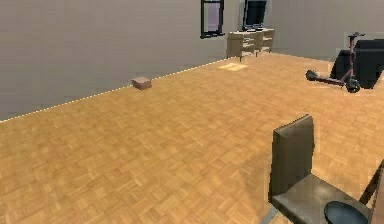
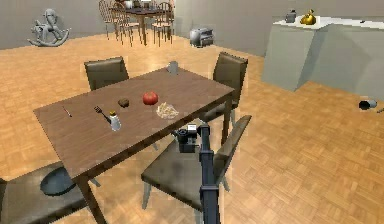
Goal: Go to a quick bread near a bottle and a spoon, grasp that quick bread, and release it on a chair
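I judge the brown lump (image 2: 123,101) near the bottle (image 2: 115,123) to be the bread, lying left of and beyond the gripper (image 2: 182,136); I cannot tell whether the gripper holds anything.

A small brown box (image 1: 142,82) lies on the parquet (image 1: 150,150) beside the grey wall (image 1: 80,40); a dark scooter (image 1: 340,72) stands at the forward view's right; a red round thing (image 2: 150,98) rests on the brown table (image 2: 90,145); a grey sculpture (image 2: 47,28) stands by the far wall.
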